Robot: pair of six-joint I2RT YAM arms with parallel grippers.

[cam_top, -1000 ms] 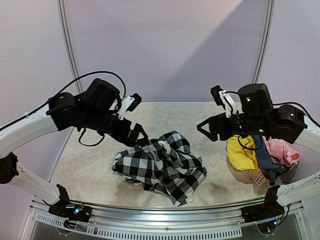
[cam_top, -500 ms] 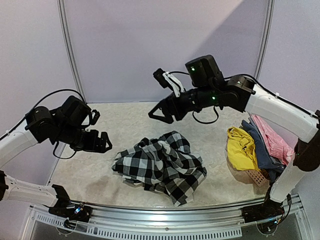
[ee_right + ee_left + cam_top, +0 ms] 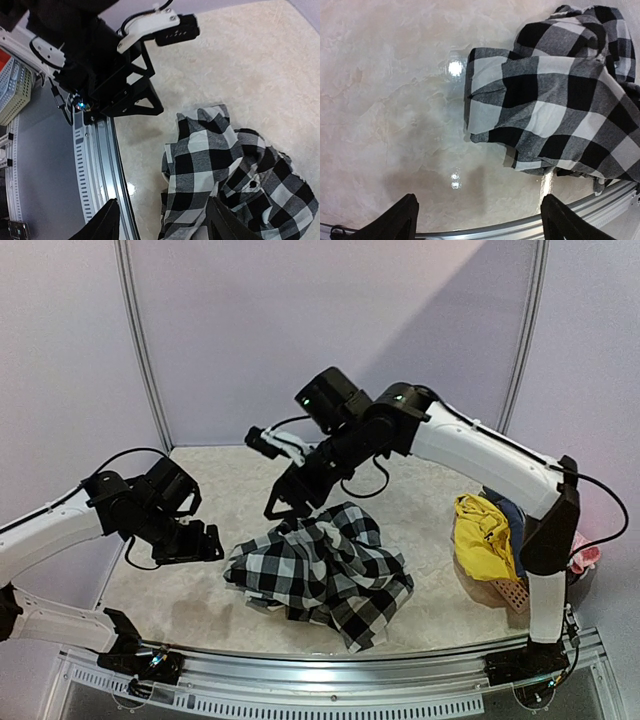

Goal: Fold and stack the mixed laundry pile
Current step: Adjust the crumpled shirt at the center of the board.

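The black-and-white checked shirt (image 3: 320, 570) lies crumpled in the middle of the table; it also shows in the left wrist view (image 3: 555, 95) and the right wrist view (image 3: 225, 170). My left gripper (image 3: 208, 543) is open and empty, low over bare table to the left of the shirt (image 3: 477, 225). My right gripper (image 3: 283, 508) is open and empty, hovering above the shirt's far left edge (image 3: 162, 225). The yellow garment (image 3: 483, 535) and the blue-grey one (image 3: 517, 525) hang over the basket at the right. A sliver of the pink one (image 3: 588, 556) shows behind the right arm.
The salmon perforated basket (image 3: 508, 593) stands at the right front. The metal rail (image 3: 330, 662) runs along the near table edge. The left arm (image 3: 110, 85) sits close beside the right gripper. Marbled tabletop (image 3: 230, 475) lies bare at back left.
My right arm swung from above the basket leftward across the table to over the shirt's far left edge. My left gripper left the shirt's edge and drew back to the left.
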